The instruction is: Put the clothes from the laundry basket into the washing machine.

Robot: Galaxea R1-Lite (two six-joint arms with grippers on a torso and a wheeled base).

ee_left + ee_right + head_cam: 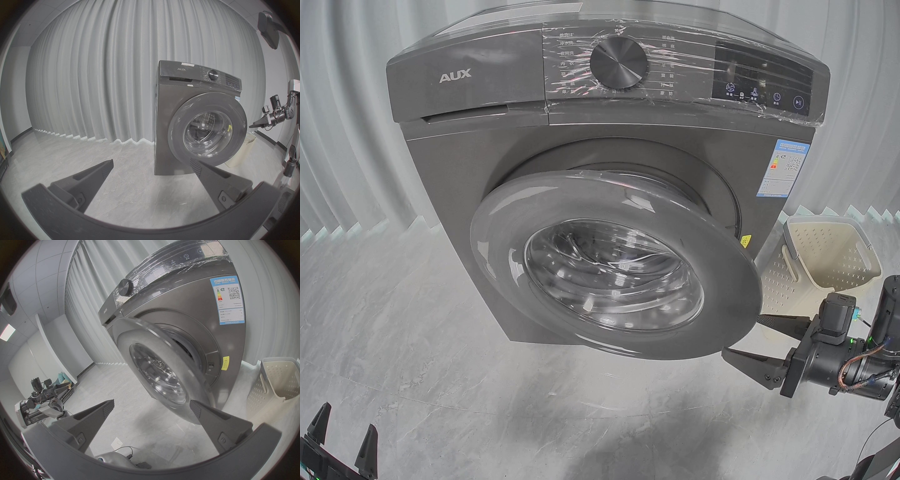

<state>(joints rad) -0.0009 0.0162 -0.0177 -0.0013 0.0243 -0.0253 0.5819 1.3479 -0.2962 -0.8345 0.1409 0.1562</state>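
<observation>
A grey front-loading washing machine [600,119] stands ahead, its round glass door [612,269] swung partly open. To its right sits a cream perforated laundry basket [828,256]; no clothes are visible inside it. My right gripper [765,347] is open and empty, hanging just right of the door's lower rim, with the basket behind it. My left gripper [344,434] is open and empty, low at the left, far from the machine. In the right wrist view the door [156,371] stands ajar and the basket [278,380] sits beside the machine [190,305].
Pale marble-look floor [425,350] spreads in front and to the left of the machine. Grey pleated curtains [93,87] hang behind it. The open door juts out over the floor in front of the drum.
</observation>
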